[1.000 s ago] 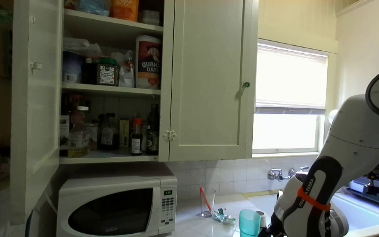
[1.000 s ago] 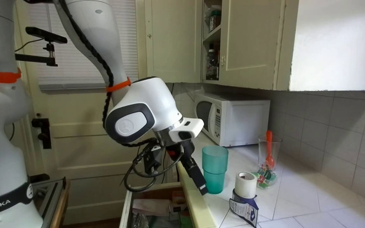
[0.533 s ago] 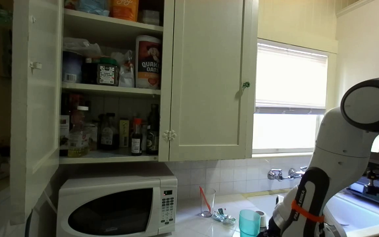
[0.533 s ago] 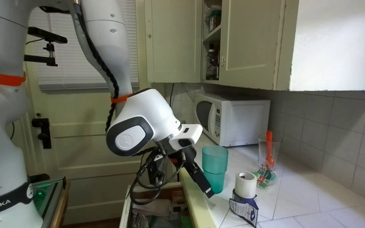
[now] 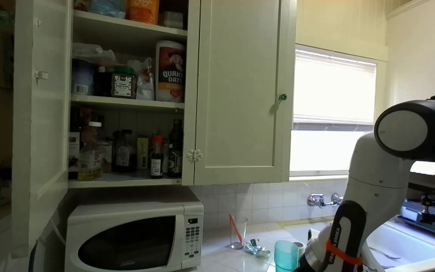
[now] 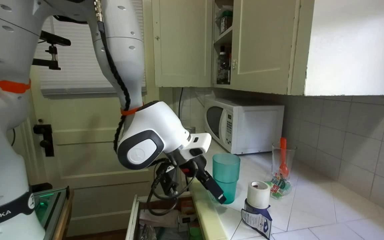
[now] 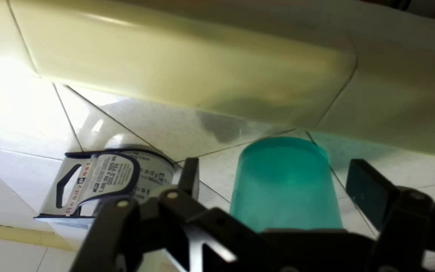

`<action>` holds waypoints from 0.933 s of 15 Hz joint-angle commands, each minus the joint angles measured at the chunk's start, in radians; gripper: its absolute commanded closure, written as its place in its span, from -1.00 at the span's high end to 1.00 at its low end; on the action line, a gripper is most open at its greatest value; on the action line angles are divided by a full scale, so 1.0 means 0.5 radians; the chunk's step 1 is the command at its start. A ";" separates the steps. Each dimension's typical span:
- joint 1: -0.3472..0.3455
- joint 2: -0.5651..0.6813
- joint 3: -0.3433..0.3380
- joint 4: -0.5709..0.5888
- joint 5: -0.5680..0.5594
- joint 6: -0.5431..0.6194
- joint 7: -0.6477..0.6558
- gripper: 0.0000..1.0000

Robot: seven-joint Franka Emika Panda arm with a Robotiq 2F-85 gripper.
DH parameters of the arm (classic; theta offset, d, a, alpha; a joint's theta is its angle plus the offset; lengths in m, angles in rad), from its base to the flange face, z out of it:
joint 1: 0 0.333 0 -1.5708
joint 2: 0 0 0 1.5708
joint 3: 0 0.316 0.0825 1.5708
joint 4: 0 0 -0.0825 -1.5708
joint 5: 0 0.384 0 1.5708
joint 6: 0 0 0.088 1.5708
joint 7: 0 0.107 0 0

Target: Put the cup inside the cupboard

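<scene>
Teal plastic tumbler stands upright on the white-tiled surface, near the yellow edge, lower than the wall cupboard and outside it. The end effector is spread wide: in the wrist view its black fingers stand well apart, one to each side of the tumbler, with tile showing in the gap on both sides, so neither grips it. In an exterior view it tilts downward and overlaps the tumbler's lower part; from that angle I cannot really judge whether anything touches.

Near the tumbler is a roll of tape in a ReadyPost-printed, blue-edged holder. Farther off, a clear glass holds a leaning red spoon, and a crumpled wrapper lies just beside its base. One cupboard door hangs open, baring shelves with bottles and a Quaker Oats canister; the panelled door next to it is closed. The white microwave sits beneath, on the same surface, and a drawer is pulled out under the edge.
</scene>
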 commanded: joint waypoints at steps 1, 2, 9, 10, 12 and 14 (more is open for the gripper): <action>0.076 0.120 -0.029 0.073 0.150 0.107 -0.107 1.00; 0.103 0.145 -0.044 0.090 0.194 0.122 -0.135 1.00; 0.135 0.124 -0.058 0.089 0.280 0.123 -0.132 1.00; 0.148 0.137 -0.061 0.092 0.300 0.137 -0.137 1.00; 0.171 0.159 -0.052 0.091 0.333 0.172 -0.137 1.00; 0.167 0.174 -0.031 0.092 0.317 0.215 -0.125 1.00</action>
